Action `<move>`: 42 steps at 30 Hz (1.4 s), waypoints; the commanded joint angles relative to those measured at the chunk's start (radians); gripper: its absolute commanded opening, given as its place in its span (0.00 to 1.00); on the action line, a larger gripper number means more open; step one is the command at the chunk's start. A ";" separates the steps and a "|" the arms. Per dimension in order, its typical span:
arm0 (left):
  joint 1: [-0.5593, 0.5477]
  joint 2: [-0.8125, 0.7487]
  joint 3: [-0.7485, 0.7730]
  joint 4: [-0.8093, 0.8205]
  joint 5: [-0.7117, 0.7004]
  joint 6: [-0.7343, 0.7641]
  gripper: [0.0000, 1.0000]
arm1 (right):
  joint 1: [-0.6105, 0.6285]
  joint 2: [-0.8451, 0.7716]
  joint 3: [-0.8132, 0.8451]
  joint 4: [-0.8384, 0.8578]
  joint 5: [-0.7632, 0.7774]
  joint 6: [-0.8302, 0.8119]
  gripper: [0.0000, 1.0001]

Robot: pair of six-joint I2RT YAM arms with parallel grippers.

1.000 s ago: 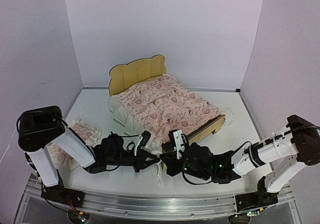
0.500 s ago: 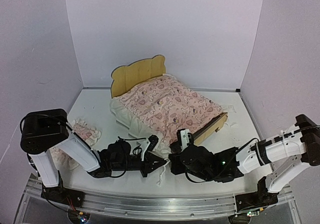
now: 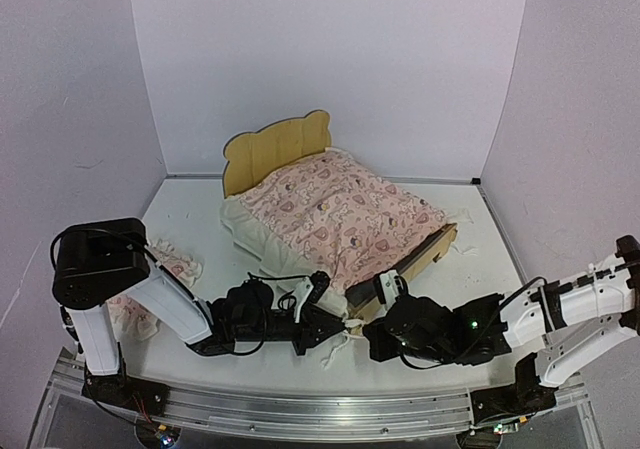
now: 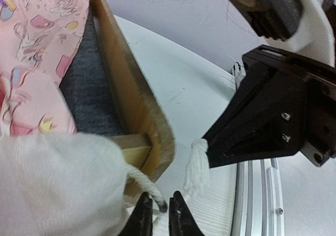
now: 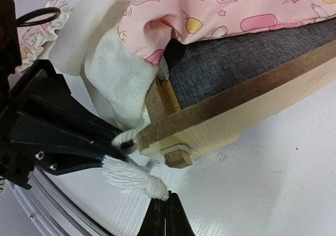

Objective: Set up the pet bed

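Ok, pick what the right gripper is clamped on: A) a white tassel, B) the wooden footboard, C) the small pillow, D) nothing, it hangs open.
A: the right gripper is shut on the knot of the white tassel, just off the corner of the pet bed.

Open table (image 3: 490, 269) right of pet bed (image 3: 275, 149); pillow (image 3: 175, 266) left.

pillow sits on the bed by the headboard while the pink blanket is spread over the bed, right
Not quite. The pillow lies on the table, left of the bed, as the top view shows. The pink blanket is indeed spread over the bed.
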 commanded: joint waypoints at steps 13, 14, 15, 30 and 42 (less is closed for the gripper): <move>0.011 -0.274 0.137 -0.577 0.032 -0.346 0.20 | -0.003 -0.004 0.110 -0.060 -0.026 0.064 0.00; 0.018 -0.262 0.139 -0.580 0.052 -0.380 0.17 | -0.003 -0.002 0.108 -0.054 -0.023 0.070 0.00; 0.023 -0.253 0.144 -0.582 0.071 -0.403 0.15 | -0.001 -0.001 0.104 -0.051 -0.019 0.078 0.00; 0.047 -0.066 0.229 -0.465 0.091 -0.564 0.10 | 0.022 -0.026 0.032 0.009 0.044 0.110 0.00; 0.082 -0.014 0.225 -0.353 0.169 -0.547 0.19 | 0.039 -0.024 0.035 0.020 0.058 0.097 0.00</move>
